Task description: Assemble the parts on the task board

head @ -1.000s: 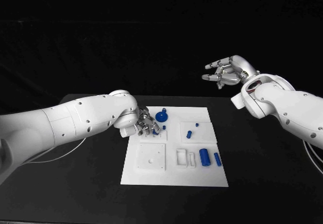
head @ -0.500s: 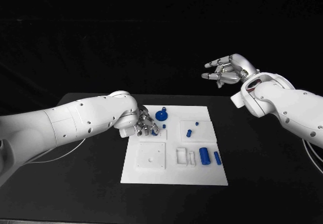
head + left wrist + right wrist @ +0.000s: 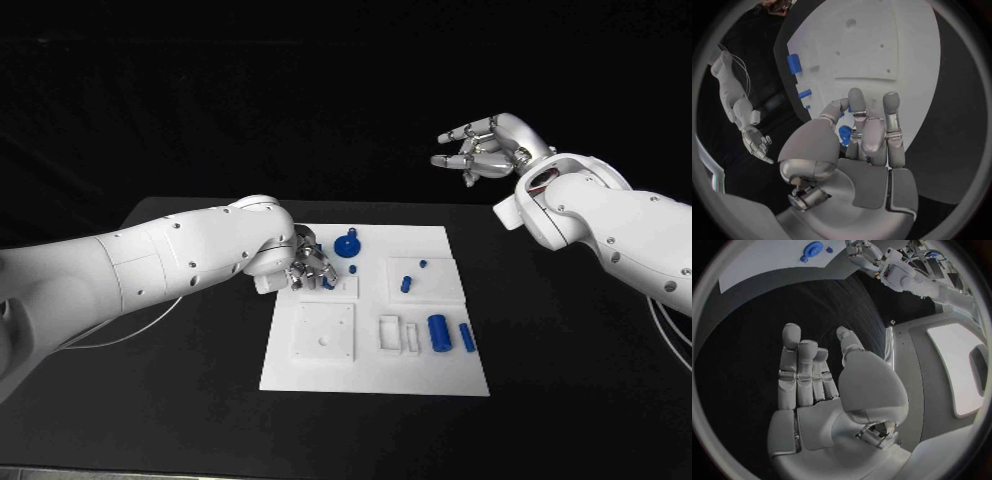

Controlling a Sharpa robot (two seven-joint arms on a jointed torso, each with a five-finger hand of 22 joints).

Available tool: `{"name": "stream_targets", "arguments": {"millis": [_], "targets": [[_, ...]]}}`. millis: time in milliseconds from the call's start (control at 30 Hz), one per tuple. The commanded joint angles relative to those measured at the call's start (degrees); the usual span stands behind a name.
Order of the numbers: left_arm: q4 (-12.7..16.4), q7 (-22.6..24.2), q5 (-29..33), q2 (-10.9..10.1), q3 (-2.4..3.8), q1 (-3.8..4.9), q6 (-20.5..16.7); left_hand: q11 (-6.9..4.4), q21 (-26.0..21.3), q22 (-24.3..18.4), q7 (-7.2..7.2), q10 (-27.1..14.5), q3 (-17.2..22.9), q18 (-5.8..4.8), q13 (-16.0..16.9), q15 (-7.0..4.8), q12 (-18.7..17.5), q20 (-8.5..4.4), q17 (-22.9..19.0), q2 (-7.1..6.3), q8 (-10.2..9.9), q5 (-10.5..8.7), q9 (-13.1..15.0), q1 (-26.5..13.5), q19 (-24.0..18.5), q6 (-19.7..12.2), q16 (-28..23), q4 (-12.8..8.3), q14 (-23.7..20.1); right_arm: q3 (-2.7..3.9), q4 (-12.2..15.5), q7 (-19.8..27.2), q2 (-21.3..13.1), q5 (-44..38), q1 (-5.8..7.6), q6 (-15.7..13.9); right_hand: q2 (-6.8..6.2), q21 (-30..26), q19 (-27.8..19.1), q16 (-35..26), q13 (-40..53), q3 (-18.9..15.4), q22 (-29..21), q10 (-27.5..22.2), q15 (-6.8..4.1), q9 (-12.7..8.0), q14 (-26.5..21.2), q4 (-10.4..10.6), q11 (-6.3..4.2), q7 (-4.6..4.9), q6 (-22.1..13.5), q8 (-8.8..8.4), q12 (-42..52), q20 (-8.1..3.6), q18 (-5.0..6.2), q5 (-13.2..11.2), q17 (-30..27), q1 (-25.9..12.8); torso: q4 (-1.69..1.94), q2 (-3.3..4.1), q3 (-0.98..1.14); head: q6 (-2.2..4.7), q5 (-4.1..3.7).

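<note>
The white task board point(image 3: 375, 372) lies in the middle of the black table. My left hand point(image 3: 309, 268) hovers low over the board's upper left area, its fingers curled and pinching a small blue part point(image 3: 844, 135) between thumb and fingers. That blue part point(image 3: 329, 283) peeks out under the fingertips. Beside the hand stand a round blue knob point(image 3: 346, 245) and a small peg point(image 3: 353, 270). My right hand point(image 3: 483, 150) is raised high beyond the table's far right side, fingers apart, holding nothing. The right hand point(image 3: 823, 385) also shows an empty palm.
Two short blue pegs point(image 3: 407, 286) sit on the board's right square, and a thick blue cylinder point(image 3: 438, 336) with a thinner one point(image 3: 466, 339) lies lower right. A white square block point(image 3: 326, 333) and a slotted holder point(image 3: 391, 336) are on the lower board. A cable point(image 3: 137, 325) trails at left.
My right hand has drifted slightly left in the air. My left hand stays over the same spot with the part in its fingers.
</note>
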Motion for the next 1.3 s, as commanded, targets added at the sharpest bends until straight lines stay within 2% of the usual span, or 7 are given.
{"name": "stream_targets", "arguments": {"millis": [33, 267, 567, 833, 900, 1067, 1300], "targets": [[-0.2, -0.2, -0.9, 0.1, -0.07, -0.3, 0.0, -0.45, -2.6, 2.5, -7.19, 2.6, 0.2, 0.44, -0.1, 0.05, 0.2, -0.09, -0.2, 0.65, 0.2, -0.24, 18.0, 0.5, 1.2, 12.4, 0.1, 0.2, 0.1, 0.04, 0.1, 0.2, 0.1, 0.1, 0.03, 0.2, 0.07, -0.3, 1.7, 0.4, -0.1, 0.1, 0.1, -0.5, -0.05, 0.0, -0.3, 0.3, -0.14, 0.03, -0.3, -0.23, -0.1, 0.52, 0.68, -0.4, -0.1, 0.4, -0.06, 0.01, 0.02, -0.05, -0.02], [-0.3, -0.3, -1.0, 0.1, -0.06, -0.41, 0.0, -0.45, -2.6, 2.5, -7.19, 2.6, 0.2, 0.44, -0.1, 0.05, 0.2, -0.09, -0.2, 0.65, 0.2, -0.24, 18.0, 0.5, 1.2, 12.4, 0.1, 0.2, 0.1, 0.04, 0.1, 0.2, 0.1, 0.1, 0.03, 0.3, 0.1, -0.3, 1.7, 0.4, -0.3, 0.2, 0.1, -0.6, -0.05, 0.1, -0.3, 0.3, -0.13, 0.02, -0.3, -0.22, -0.3, 0.52, 0.68, -0.5, -0.1, 0.3, 0.07, -0.01, 0.01, -0.13, -0.12], [-0.2, -0.5, -1.2, 0.2, -0.06, -0.47, 0.6, -0.45, -3.9, 3.5, -7.18, 2.6, 0.2, 0.4, -0.1, 0.03, 0.3, -0.05, -0.2, 0.73, 0.2, -0.43, 18.0, 0.6, 1.7, 12.4, 0.1, 0.3, 0.1, 0.04, -0.1, 0.3, 0.3, 0.1, 0.02, 0.5, 0.1, -0.3, 1.7, 0.4, -0.4, 0.2, 0.1, -0.5, -0.07, 0.1, -0.3, 0.2, -0.14, 0.0, -0.2, -0.21, -0.3, 0.51, 0.69, -0.7, -0.1, 0.3, 0.0, 0.0, 0.05, -0.26, -0.07], [-0.1, -1.4, -2.3, 0.4, -0.06, -0.47, 2.6, -0.37, -4.4, 3.6, -7.19, 2.6, -0.1, 0.37, -0.1, 0.1, 0.2, 0.05, -0.3, 0.98, 0.1, -1.88, 17.6, 0.7, 1.8, 12.6, 0.1, 0.6, 0.1, 0.04, -0.2, 0.2, 0.4, 0.1, 0.02, 0.6, 0.15, -0.4, 1.7, 0.4, -0.6, 0.2, 0.2, -0.6, -0.07, 0.0, -0.3, 0.0, -0.14, 0.01, -0.3, -0.23, -0.4, 0.51, 0.68, -0.6, -0.1, 0.3, -0.01, -0.05, 0.06, -0.45, -0.09], [-0.1, -1.5, -2.6, 0.5, -0.06, -0.48, 3.0, -0.35, -4.5, 3.6, -7.2, 2.6, -0.3, 0.36, -0.2, 0.12, 0.2, 0.08, -0.3, 1.31, 0.1, -3.24, 17.4, 0.8, 1.9, 12.7, 0.0, 0.8, 0.1, 0.04, -0.2, 0.2, 0.4, 0.1, 0.02, 0.6, 0.15, -0.4, 1.7, 0.4, -0.6, 0.2, 0.2, -0.6, -0.07, 0.0, -0.3, 0.0, -0.14, 0.01, -0.3, -0.23, -0.4, 0.51, 0.68, -0.6, -0.1, 0.3, 0.0, -0.03, 0.06, -0.54, -0.09], [-0.1, -1.7, -3.2, 0.6, -0.06, -0.48, 3.4, -0.36, -4.7, 3.6, -7.25, 2.6, -0.6, 0.37, -0.2, 0.19, 0.3, 0.24, -0.1, 1.94, 0.2, -5.19, 17.2, 1.1, 2.0, 12.9, 0.2, 1.3, 0.2, 0.04, -0.2, 0.2, 0.4, 0.1, 0.02, 0.7, 0.15, -0.4, 1.7, 0.4, -0.6, 0.2, 0.2, -0.6, -0.07, 0.0, -0.3, 0.0, -0.14, 0.01, -0.3, -0.23, -0.4, 0.51, 0.68, -0.6, -0.1, 0.3, 0.01, -0.03, 0.08, -0.54, -0.07], [-0.4, -1.6, -3.7, 0.8, -0.06, -0.48, 4.0, -0.36, -4.8, 3.6, -7.31, 2.6, -0.8, 0.62, -0.1, 0.29, 0.7, 0.59, 0.3, 2.37, 0.2, -6.19, 17.1, 1.3, 2.0, 13.2, 0.5, 1.9, 0.3, 0.04, -0.3, 0.2, 0.5, 0.1, 0.02, 0.8, 0.19, -0.4, 1.8, 0.4, -0.7, 0.3, 0.2, -0.6, -0.08, 0.0, -0.3, -0.1, -0.16, 0.02, -0.2, -0.23, -0.3, 0.5, 0.68, -0.2, -0.1, 0.3, -0.04, -0.07, 0.06, -0.49, -0.01]]}}
